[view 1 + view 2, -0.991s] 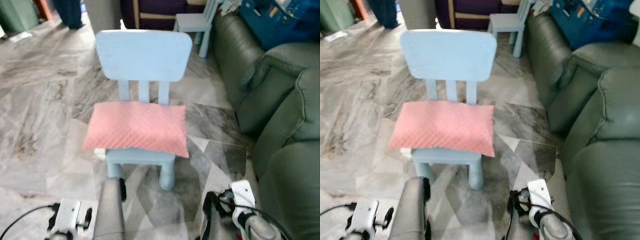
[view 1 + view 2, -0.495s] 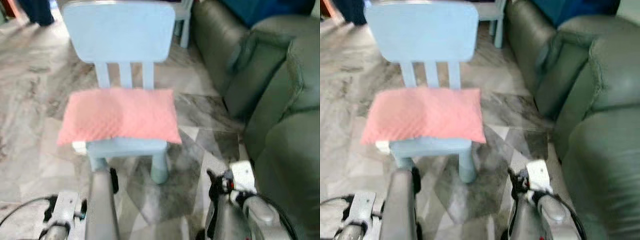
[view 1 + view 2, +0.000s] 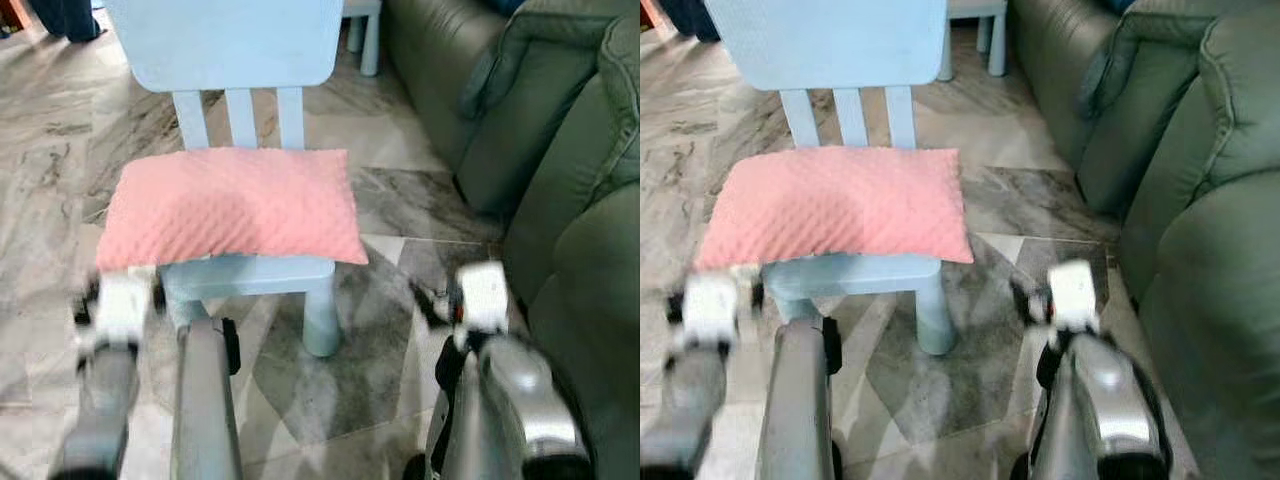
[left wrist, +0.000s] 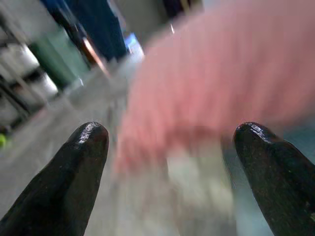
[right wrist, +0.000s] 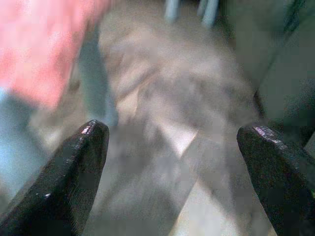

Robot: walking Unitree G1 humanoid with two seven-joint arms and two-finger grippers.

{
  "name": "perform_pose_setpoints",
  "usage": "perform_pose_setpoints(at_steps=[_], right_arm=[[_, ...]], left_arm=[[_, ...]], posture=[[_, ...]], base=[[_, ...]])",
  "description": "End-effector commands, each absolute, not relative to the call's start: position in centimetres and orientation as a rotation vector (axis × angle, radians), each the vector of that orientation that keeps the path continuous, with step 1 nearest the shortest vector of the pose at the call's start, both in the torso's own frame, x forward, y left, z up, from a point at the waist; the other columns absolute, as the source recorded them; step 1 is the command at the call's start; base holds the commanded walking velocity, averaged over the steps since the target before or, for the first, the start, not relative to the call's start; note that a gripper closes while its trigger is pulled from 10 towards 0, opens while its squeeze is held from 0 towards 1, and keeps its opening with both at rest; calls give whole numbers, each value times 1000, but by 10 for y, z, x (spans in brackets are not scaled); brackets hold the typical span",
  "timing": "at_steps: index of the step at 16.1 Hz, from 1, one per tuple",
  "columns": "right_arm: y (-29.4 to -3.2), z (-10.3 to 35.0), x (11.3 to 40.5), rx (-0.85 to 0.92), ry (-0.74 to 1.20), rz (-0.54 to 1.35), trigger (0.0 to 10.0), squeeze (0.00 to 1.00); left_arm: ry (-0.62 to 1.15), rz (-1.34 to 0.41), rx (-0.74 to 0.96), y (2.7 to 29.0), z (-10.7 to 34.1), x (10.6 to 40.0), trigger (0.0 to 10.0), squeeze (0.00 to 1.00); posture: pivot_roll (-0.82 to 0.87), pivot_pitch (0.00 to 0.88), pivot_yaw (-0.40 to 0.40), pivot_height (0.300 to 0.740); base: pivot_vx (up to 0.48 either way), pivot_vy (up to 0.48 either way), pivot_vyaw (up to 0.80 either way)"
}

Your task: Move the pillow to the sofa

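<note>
Since pillow (image 3: 230,208) looks soft, light: pinch both short ends; left gripper (image 4: 170,142), right gripper (image 5: 170,142) fingers spread, empty.

Both silver arms are reaching forward and low, their forearms showing at the bottom of the head views and blurred there. The left arm (image 3: 205,400) is sitting on the robot's left side, with a white wrist block (image 3: 122,305) at its end. The right arm (image 3: 510,400) is held out on the other side, also capped by a white block (image 3: 480,295). The left gripper (image 4: 170,147) is spreading its two black fingers (image 4: 81,157) wide apart. The right gripper (image 5: 172,152) is likewise gaping, its fingers (image 5: 81,157) standing far from each other, nothing between them.
</note>
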State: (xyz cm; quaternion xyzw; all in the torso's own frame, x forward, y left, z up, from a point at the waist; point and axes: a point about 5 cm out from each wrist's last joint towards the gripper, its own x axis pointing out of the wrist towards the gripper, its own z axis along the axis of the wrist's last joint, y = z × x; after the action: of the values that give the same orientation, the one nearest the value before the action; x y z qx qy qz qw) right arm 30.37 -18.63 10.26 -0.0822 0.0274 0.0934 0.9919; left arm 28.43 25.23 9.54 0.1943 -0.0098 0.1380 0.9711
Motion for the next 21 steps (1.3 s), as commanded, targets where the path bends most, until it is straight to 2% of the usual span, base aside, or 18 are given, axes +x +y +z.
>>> perform_pose_setpoints(at_steps=[1,3,5,7,10,13,15,21], right_arm=[[-193,121,309,-163,-6,144,10000,0],[-190,147,319,-154,-96,132,10000,0],[-184,170,330,-113,-157,148,10000,0],[-176,181,337,-50,-159,203,10000,0],[-166,193,355,73,-123,297,10000,0],[-151,218,383,140,-98,415,10000,0],[-145,229,394,170,-88,428,10000,0],[-132,252,417,36,-71,408,10000,0]], left_arm=[[-42,306,391,255,105,288,10000,0],[-126,281,347,245,129,300,10000,0],[-132,284,287,239,141,310,10000,0],[-118,332,267,244,146,318,10000,0],[-128,409,257,262,165,333,10000,0],[-77,485,239,302,187,347,10000,0],[-31,516,202,318,194,352,10000,0],[72,549,74,340,208,363,10000,0]], posture=[[24,105,-3,311],[25,104,0,311],[32,108,-1,311],[32,123,3,311],[34,148,12,311],[65,178,27,311],[78,182,26,311],[75,234,29,311]], base=[[0,0,0],[0,0,0],[0,0,0],[0,0,0],[0,0,0],[0,0,0],[0,0,0],[0,0,0]])
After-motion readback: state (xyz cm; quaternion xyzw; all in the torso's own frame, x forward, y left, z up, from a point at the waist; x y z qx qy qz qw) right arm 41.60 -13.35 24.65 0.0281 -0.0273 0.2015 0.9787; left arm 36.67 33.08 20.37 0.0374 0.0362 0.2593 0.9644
